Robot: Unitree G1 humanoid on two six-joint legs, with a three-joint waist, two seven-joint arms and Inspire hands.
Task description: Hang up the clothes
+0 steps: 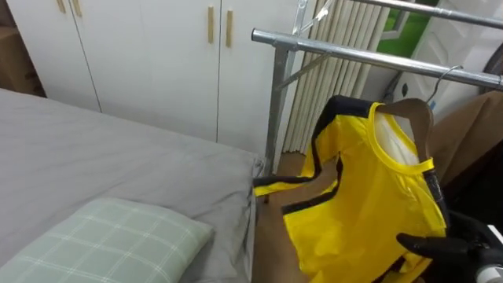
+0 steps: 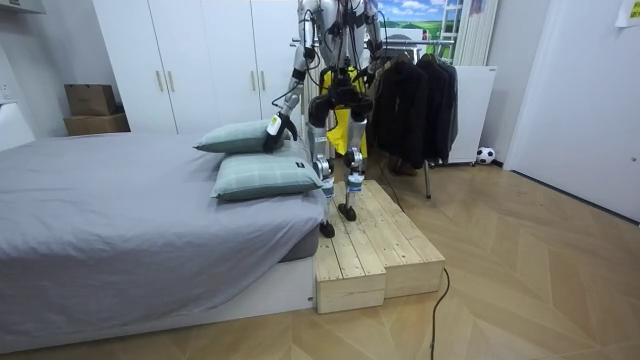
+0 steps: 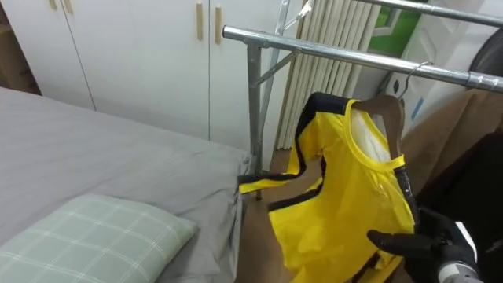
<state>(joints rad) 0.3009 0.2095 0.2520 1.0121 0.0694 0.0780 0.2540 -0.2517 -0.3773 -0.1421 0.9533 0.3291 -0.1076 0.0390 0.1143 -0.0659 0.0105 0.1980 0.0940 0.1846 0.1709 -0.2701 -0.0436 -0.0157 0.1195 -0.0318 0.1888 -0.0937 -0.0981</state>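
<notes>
White wardrobe doors (image 1: 157, 63) and a grey bed (image 1: 94, 149) fill the nine o'clock half of the eye views, with a checked pillow (image 1: 118, 236) at seven o'clock.

The yellow shirt (image 1: 369, 204), trimmed in black, sits on a wooden hanger (image 1: 416, 110) at about three o'clock and drapes down towards five. The hanger's wire hook (image 1: 446, 75) reaches up to the metal rail (image 1: 354, 53), which slants across from twelve to two o'clock. The hook hangs on the bar. The hanger sits tilted, its three o'clock shoulder lower.

The right hand (image 3: 405, 242) lies against the shirt's lower cloth at four o'clock; I cannot tell whether it grips the fabric or only rests on it. In the room view the left hand (image 2: 274, 130) hangs near the pillows, too small to read.

The robot stands on a wooden platform (image 2: 370, 240) between the bed and the rack, which already holds dark coats (image 2: 410, 100).

The step in hand looks like straightening the hanging shirt. To do it well, confirm the hook sits fully over the bar, steady the cloth rather than pull it so the shirt stays on the hanger's shoulders, and move the hand away gently so the hanger levels itself.
</notes>
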